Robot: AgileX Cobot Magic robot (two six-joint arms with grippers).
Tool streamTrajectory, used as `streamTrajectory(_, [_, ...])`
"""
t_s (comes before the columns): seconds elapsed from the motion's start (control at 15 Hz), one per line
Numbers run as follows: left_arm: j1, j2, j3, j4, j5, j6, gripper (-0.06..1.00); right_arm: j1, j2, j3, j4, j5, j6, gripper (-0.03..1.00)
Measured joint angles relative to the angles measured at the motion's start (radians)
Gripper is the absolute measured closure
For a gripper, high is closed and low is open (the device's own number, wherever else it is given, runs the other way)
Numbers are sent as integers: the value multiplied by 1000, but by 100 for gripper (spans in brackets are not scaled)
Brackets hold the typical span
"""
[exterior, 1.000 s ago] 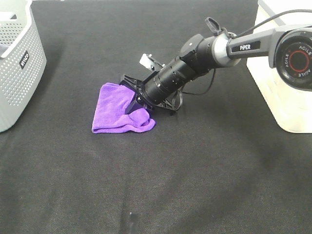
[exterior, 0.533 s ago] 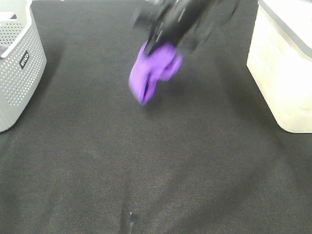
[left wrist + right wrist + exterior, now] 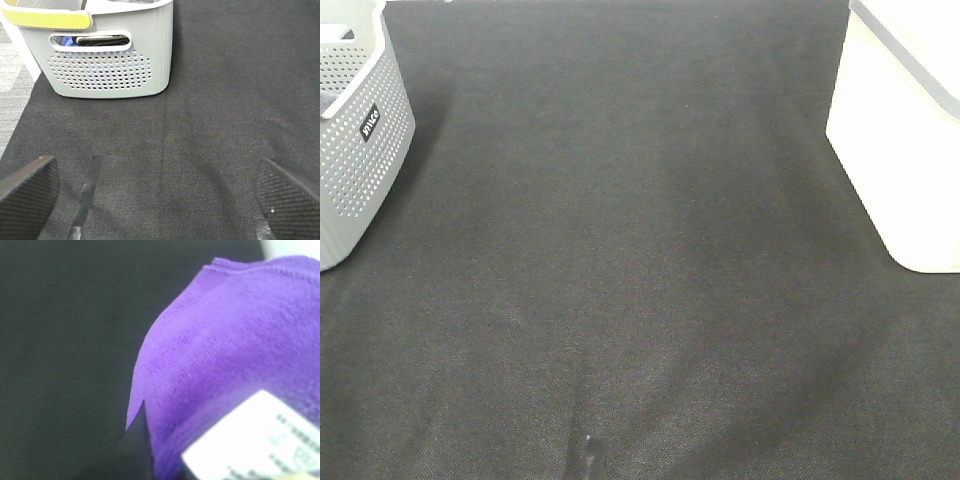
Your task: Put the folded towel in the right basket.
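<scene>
The purple folded towel (image 3: 225, 365) fills the right wrist view at close range, with its white care label (image 3: 255, 440) facing the camera. It hangs above the black table. My right gripper is shut on it; only a dark finger (image 3: 136, 452) shows at the towel's edge. The towel and the right arm are out of the exterior high view. The white right basket (image 3: 900, 150) stands at the right edge of the table. My left gripper (image 3: 155, 200) is open and empty, low over the table, with its pads (image 3: 25, 195) wide apart.
The grey perforated left basket (image 3: 360, 130) stands at the left edge; the left wrist view shows it (image 3: 110, 60) just ahead of the left gripper, with dark items inside. The black cloth tabletop (image 3: 640, 260) spans the space between the baskets.
My right gripper has lifted the purple towel off the table and carried it up and back, out of the exterior high view. The table's middle, where the towel lay, is now bare.
</scene>
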Motion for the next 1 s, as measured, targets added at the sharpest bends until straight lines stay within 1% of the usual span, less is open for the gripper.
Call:
streamTrajectory(0.13, [0, 0, 0, 0, 0, 0, -4, -100, 24, 0, -16, 6, 2, 91])
streamTrajectory(0.27, [0, 0, 0, 0, 0, 0, -4, -159, 63, 16, -16, 8, 5, 91])
streamTrajectory(0.4, [0, 0, 0, 0, 0, 0, -4, -172, 84, 110, -10, 8, 8, 90])
streamTrajectory(0.47, [0, 0, 0, 0, 0, 0, -4, -172, 95, 164, -8, 9, 11, 81])
streamTrajectory(0.53, [0, 0, 0, 0, 0, 0, -4, -172, 95, 164, -8, 9, 11, 81])
streamTrajectory(0.6, [0, 0, 0, 0, 0, 0, -4, -172, 104, 208, -8, 9, 29, 64])
streamTrajectory(0.73, [0, 0, 0, 0, 0, 0, -4, -171, 129, 258, -13, 12, 36, 11])
streamTrajectory(0.8, [0, 0, 0, 0, 0, 0, -4, -171, 131, 261, -13, 12, 42, 5])
streamTrajectory(0.87, [0, 0, 0, 0, 0, 0, -4, -171, 131, 262, -11, 12, 44, 2])
streamTrajectory(1.0, [0, 0, 0, 0, 0, 0, -4, -171, 129, 262, -5, 12, 50, 0])
